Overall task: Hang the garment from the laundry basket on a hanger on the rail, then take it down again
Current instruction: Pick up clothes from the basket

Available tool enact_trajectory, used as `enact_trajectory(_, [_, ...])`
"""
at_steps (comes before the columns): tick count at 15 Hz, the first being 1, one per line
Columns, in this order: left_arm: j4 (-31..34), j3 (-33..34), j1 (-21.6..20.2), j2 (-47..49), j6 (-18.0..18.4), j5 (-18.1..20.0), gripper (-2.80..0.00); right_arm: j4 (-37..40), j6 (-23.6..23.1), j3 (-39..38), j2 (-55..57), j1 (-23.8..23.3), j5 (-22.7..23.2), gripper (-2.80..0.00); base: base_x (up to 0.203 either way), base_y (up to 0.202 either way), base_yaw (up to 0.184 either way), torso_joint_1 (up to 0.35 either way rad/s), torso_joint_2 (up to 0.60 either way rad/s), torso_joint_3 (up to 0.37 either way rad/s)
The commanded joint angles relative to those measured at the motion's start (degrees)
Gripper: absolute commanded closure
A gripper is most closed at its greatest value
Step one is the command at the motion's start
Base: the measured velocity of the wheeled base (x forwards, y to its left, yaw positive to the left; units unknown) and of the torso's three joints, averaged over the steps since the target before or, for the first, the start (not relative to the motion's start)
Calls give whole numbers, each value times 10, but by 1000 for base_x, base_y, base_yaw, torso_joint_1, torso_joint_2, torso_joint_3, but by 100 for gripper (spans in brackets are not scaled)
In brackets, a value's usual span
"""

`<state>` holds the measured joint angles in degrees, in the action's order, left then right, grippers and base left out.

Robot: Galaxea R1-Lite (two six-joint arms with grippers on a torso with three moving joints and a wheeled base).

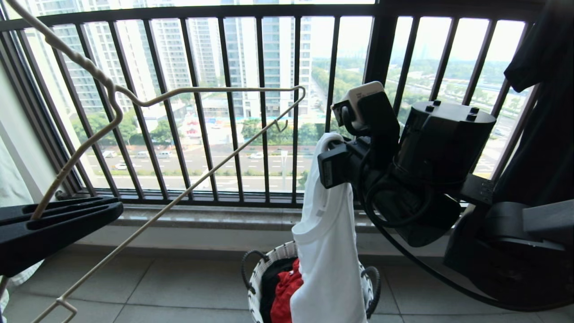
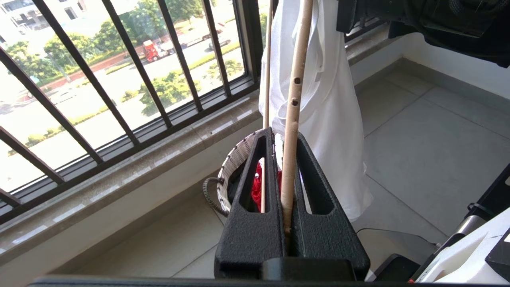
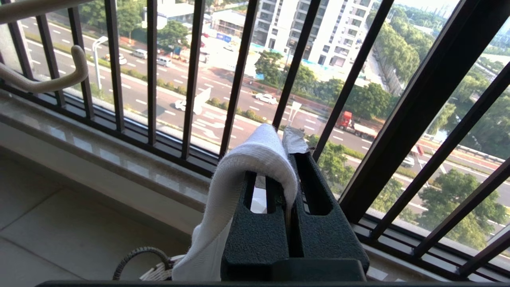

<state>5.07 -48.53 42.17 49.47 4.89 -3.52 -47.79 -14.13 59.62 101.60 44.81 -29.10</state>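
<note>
My left gripper is shut on one shoulder arm of the cream-white hanger, which slants across the window at the left. My right gripper is shut on the collar of the white garment. The garment hangs straight down from it, and its lower part drops in front of the laundry basket on the floor. No graphic shows on the cloth. One upturned end of the hanger shows to the side of the right gripper. The rail is out of view.
A red garment and dark cloth lie in the basket. Black window bars and a stone sill close off the front. A dark garment hangs at the far right. Grey floor tiles lie left of the basket.
</note>
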Motion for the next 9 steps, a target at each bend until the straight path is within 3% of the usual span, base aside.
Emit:
enact_trajectory(1, [1,6,0,9,7,0,0,-4,-2,4,0,-12,-2,0,0,0,0,0,0,0])
enact_trajectory(5, [19,5,0,28,11,-4,0,-3,-8,7,-3,-26,-1,0,0,0,0,0,0,0])
enact_trajectory(9, [146,-25,1,19,36,-11,0,5,-26,9,-3,-53,1,0,0,0,0,0,0,0])
